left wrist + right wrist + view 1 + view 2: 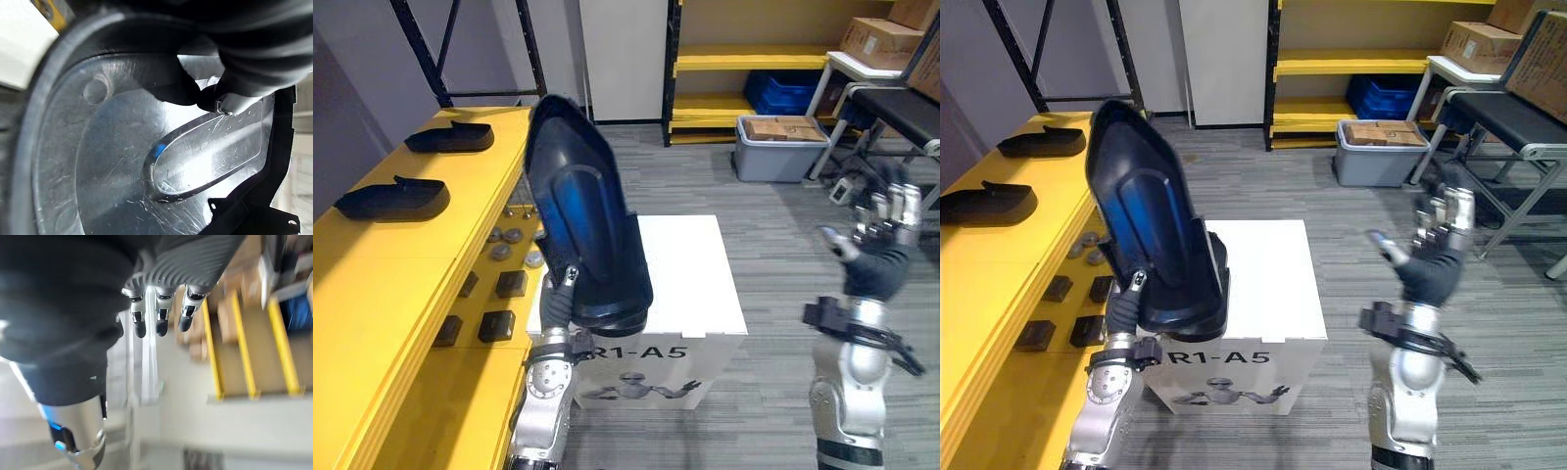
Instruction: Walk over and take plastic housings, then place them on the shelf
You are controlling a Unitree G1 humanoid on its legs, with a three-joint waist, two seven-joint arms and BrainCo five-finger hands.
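Left hand raised at lower centre, clamped on the bottom end of a big dark housing. One finger lies on the near glossy face and the rest of the hand is tucked behind the lower rim. Left wrist view: a silver fingertip pressed against the shiny inner surface. The housing stands nearly upright above the hand, top leaning toward the robot's left, clear of everything else. Just behind it is a white box on the floor, partly hidden by the housing. Right hand up at the right, well apart from the housing, palm empty, fingers straight and loosely spread. Yellow shelf runs along the left. On its lower level sit small dark blocks and, a little farther, grey round discs. On its top are a second housing, lying flat, and a third housing beyond it, the two apart from each other. Farther across the grey floor is a grey bin with cardboard boxes in it. Behind that stands a yellow rack with a blue crate on its low level. More cardboard cartons sit at the far right.
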